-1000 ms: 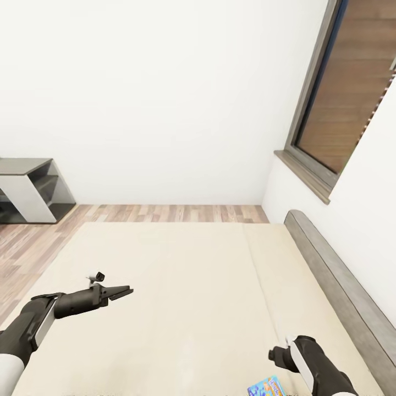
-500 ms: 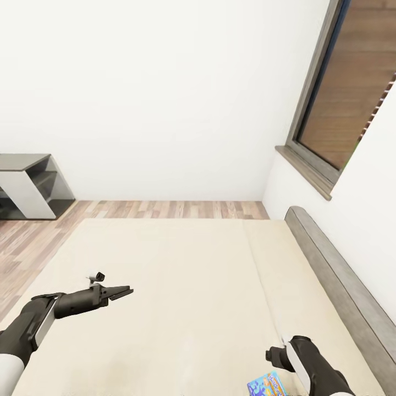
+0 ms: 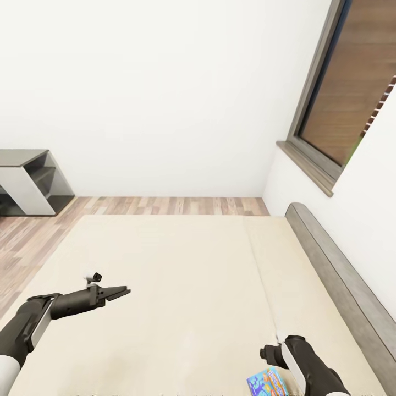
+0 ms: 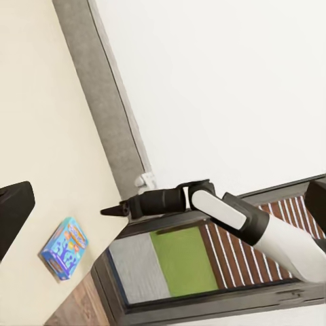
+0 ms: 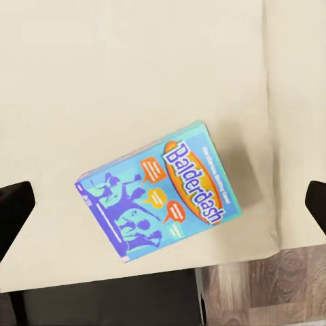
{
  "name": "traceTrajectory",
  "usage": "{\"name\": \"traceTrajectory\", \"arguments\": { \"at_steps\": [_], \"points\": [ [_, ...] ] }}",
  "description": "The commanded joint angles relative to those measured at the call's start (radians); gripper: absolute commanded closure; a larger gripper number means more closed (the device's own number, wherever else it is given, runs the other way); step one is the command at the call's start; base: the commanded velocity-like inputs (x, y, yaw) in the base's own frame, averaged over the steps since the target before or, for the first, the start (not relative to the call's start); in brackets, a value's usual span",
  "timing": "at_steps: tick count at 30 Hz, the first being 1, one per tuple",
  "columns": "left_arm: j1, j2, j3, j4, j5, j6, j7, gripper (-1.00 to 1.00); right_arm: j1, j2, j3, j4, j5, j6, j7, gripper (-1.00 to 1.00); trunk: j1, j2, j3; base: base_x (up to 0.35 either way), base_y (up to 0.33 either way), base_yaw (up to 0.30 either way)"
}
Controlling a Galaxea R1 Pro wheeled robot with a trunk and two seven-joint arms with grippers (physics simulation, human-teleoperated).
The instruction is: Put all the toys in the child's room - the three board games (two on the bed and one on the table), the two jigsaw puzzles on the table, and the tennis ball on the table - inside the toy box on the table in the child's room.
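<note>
Blue board game (image 5: 157, 197) flat on the bed (image 3: 181, 286), close to the near edge of the mattress, directly beneath the right gripper (image 5: 163, 204), jaws spread wide, nothing held. Probably light, stiff, slick-faced cardboard (thin, so awkward to pinch from above): best taken across the short side edges, or slid toward the mattress edge for a grip. Left gripper (image 3: 122, 291) out over bare mattress, fingers wide apart, empty. Headboard (image 3: 335, 280) on the right, plenty of open room elsewhere

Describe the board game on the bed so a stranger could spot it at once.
Find the large cream bed beside the grey headboard. Near its edge, below the right pincer, lies a flat blue board game, the only colourful thing there, with an orange oval reading "Balderdash".
</note>
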Motion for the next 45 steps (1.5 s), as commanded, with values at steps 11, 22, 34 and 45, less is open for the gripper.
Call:
{"name": "traceTrajectory", "arguments": {
  "at_steps": [11, 22, 34, 45],
  "points": [
    [0.007, 0.000, -0.003, 0.000, -0.001, 0.012, -0.004, -1.00, 0.000, 0.012, 0.004, 0.000, -0.010, 0.005, -0.003, -1.00, 0.001, -0.002, -0.020, 0.000, 0.000, 0.000],
    [0.015, -0.001, -0.003, 0.000, 0.000, 0.012, -0.004, -1.00, -0.001, -0.006, 0.060, -0.004, -0.012, 0.008, 0.058, -1.00, 0.001, -0.002, -0.038, 0.000, 0.000, 0.000],
    [0.015, -0.002, -0.003, -0.004, 0.000, 0.012, -0.004, -1.00, -0.031, -0.101, 0.080, -0.004, 0.012, -0.034, 0.455, -1.00, 0.001, -0.002, -0.057, 0.000, 0.000, 0.000],
    [0.015, -0.004, -0.004, -0.005, -0.001, 0.012, -0.004, -1.00, -0.037, -0.133, 0.083, -0.006, 0.073, -0.034, 0.493, -1.00, 0.001, -0.002, -0.075, 0.000, 0.000, 0.000]
  ]
}}
